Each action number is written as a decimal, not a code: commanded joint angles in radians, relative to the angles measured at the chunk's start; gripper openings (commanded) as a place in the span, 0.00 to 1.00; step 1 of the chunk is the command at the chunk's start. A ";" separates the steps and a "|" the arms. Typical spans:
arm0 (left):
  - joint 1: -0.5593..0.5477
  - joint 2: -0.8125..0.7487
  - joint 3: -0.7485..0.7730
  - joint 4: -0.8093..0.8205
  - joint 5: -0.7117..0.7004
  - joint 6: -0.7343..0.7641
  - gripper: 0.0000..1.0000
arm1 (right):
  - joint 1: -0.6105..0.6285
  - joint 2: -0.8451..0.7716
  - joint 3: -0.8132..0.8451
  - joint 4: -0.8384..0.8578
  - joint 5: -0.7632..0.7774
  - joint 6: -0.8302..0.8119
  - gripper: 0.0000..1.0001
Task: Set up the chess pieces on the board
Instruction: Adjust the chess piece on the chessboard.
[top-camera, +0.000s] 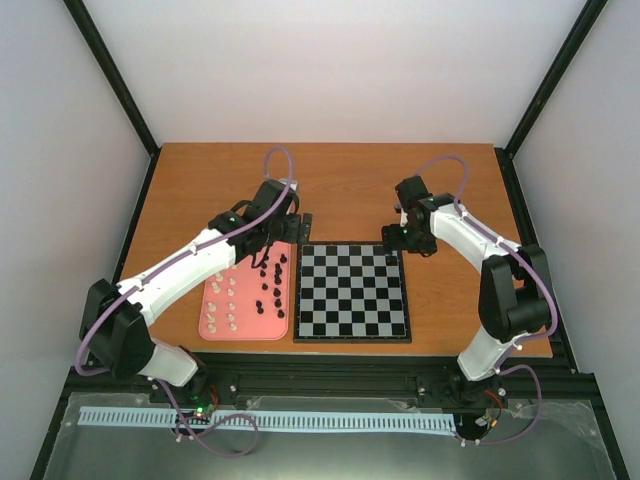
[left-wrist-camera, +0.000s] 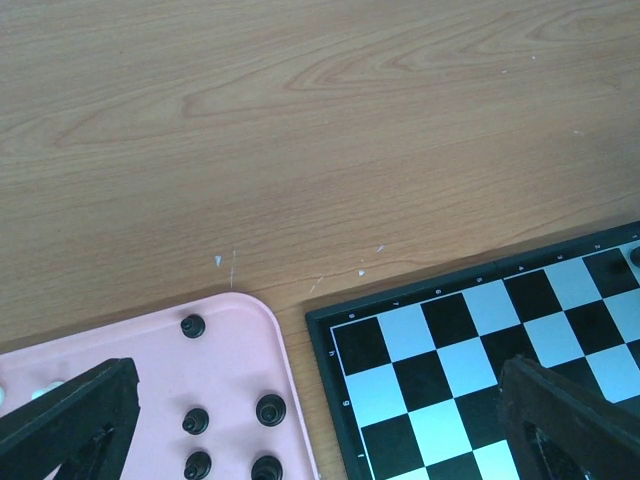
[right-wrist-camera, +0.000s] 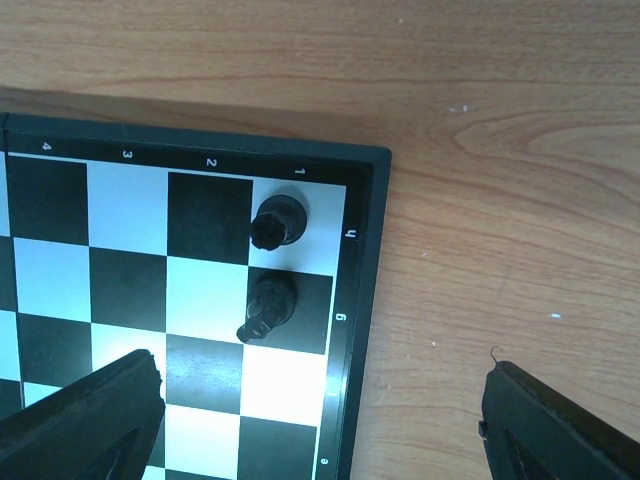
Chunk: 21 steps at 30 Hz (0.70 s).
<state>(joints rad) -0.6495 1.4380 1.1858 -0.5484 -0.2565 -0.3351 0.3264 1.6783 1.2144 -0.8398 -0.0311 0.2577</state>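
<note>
The checkered board (top-camera: 350, 296) lies mid-table with the pink tray (top-camera: 246, 325) at its left. Black chess pieces (top-camera: 272, 284) stand on the tray's right half and white ones (top-camera: 222, 306) on its left half. My left gripper (top-camera: 288, 232) hovers open over the gap between the tray's far right corner and the board's far left corner; several black pieces (left-wrist-camera: 271, 408) show below it. My right gripper (top-camera: 400, 238) is open above the board's far right corner. Two black pieces stand there: one on the corner square (right-wrist-camera: 279, 220), one on the adjacent square (right-wrist-camera: 268, 305).
Bare wooden table (top-camera: 330, 180) stretches beyond the board and tray. Black frame posts (top-camera: 112, 75) and white walls enclose the cell. A white ribbed strip (top-camera: 270, 420) lies in front of the arm bases.
</note>
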 joint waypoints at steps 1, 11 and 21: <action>0.010 0.018 0.021 -0.005 0.007 0.019 1.00 | 0.004 0.020 0.003 -0.005 -0.009 -0.025 1.00; 0.010 0.003 0.000 -0.008 -0.001 0.001 1.00 | 0.006 0.084 -0.010 0.032 0.002 -0.025 1.00; 0.010 -0.010 -0.007 -0.011 -0.009 -0.007 1.00 | 0.007 0.144 0.023 0.045 0.045 -0.015 1.00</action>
<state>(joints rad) -0.6487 1.4502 1.1831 -0.5491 -0.2581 -0.3363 0.3279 1.8099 1.2098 -0.8135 -0.0151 0.2436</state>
